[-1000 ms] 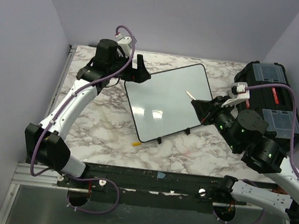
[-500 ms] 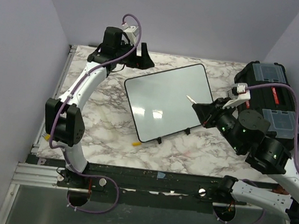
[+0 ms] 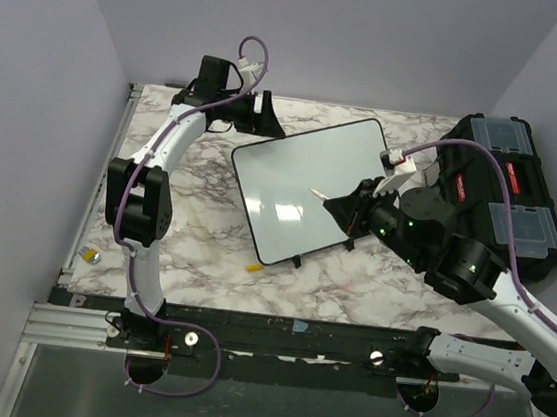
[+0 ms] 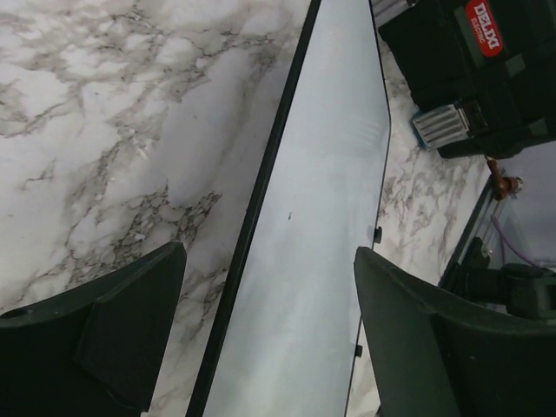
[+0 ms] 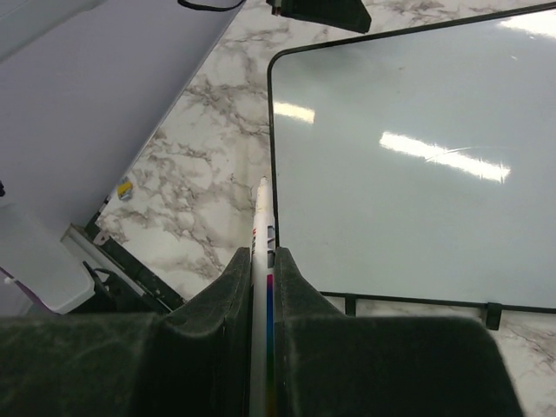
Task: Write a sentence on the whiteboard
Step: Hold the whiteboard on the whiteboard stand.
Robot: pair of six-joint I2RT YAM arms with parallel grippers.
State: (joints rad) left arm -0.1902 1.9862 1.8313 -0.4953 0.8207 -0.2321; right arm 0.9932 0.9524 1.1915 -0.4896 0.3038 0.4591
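Right now my right gripper [image 5: 261,261] is clamped shut on a slim white marker pen with a rainbow stripe [image 5: 260,217], which sticks out ahead of the jaws. Seen from above, its tip lies over the middle of the large glossy white whiteboard with a thin black rim [image 3: 306,192]; whether it touches I cannot tell. My left gripper [image 4: 269,330] stands wide open at the board's far corner, its dark fingers [image 4: 104,330] well apart, the black rim running through the gap between them. Behind my right jaws, a black plastic toolbox with clear lid compartments [image 3: 508,184] sits on the grey-veined marble tabletop [image 3: 205,230]
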